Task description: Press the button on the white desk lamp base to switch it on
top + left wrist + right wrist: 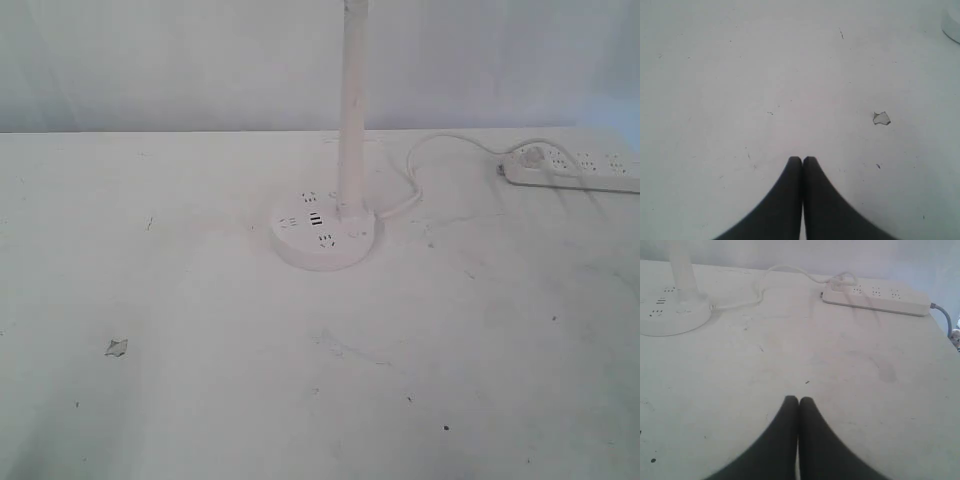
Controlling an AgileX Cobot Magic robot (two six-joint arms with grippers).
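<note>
The white desk lamp base (326, 240) is a round puck with socket holes and two dark USB slots, standing mid-table with its tall stem (351, 110) rising out of frame. A faint round mark, the button (684, 310), lies on the base top (670, 320) by the stem's foot. In the exterior view it is too faint to pick out. My right gripper (799, 400) is shut and empty over bare table, well away from the base. My left gripper (802, 159) is also shut and empty, with only the base's rim (952, 27) at the frame corner. Neither gripper shows in the exterior view.
A white cord (420, 165) runs from the base to a long white power strip (570, 168) at the back right, seen as the strip (875, 297) in the right wrist view. A small chipped patch (117, 347) marks the table (200, 400) front left.
</note>
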